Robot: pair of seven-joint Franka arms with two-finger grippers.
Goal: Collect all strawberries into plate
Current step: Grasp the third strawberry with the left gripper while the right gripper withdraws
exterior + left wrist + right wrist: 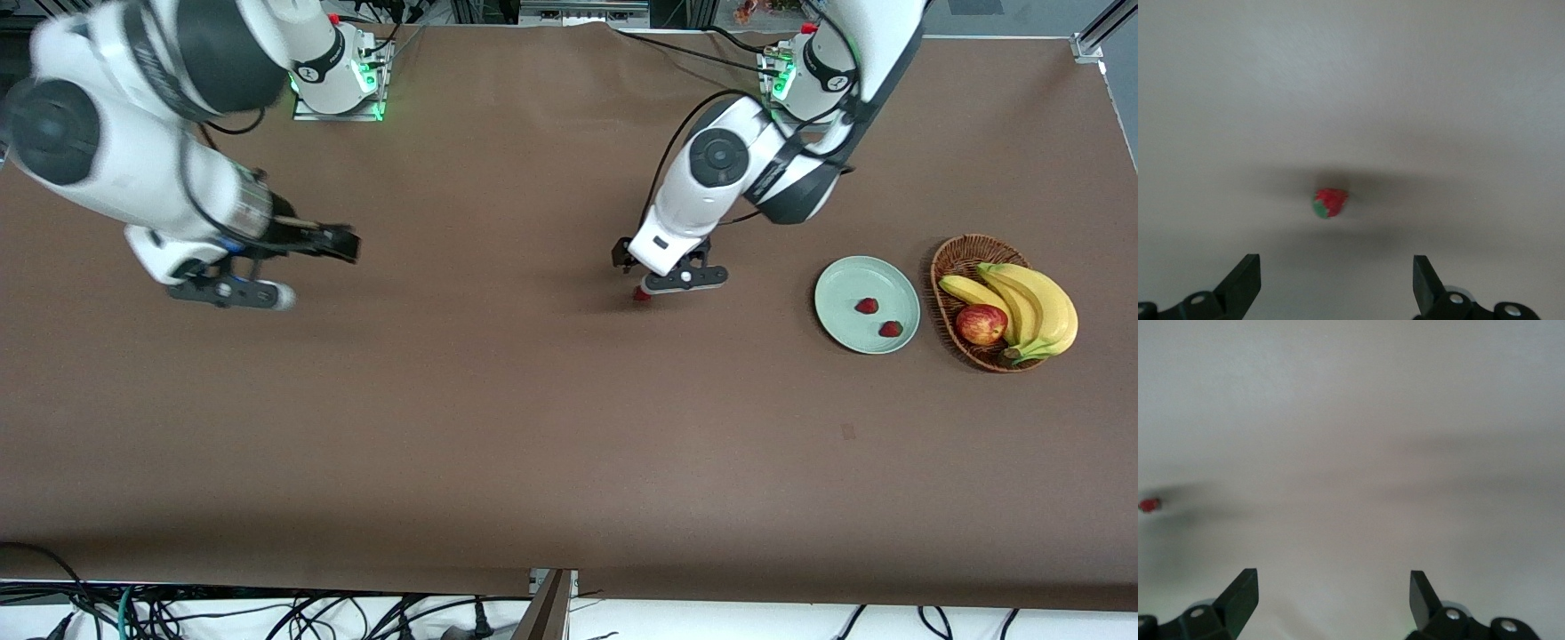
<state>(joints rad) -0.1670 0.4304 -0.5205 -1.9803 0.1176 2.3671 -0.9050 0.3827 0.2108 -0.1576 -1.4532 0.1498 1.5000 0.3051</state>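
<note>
Green-topped strawberry (1330,203) shows whole between the open left hand (1336,283) fingers

Plate (867,305): pale mint green, plain. On it, two strawberries (867,306), red. Third strawberry (1330,203), red with green top, on brown table (498,409) toward the right arm's end from the plate. Beside the plate, brown wicker basket (956,258): yellow bananas (1031,307), red apple (981,324).

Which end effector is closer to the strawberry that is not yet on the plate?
Left. The left end effector is open, right over the loose strawberry on the table. The right end effector, also open, moves over bare table toward the right arm's end.
</note>
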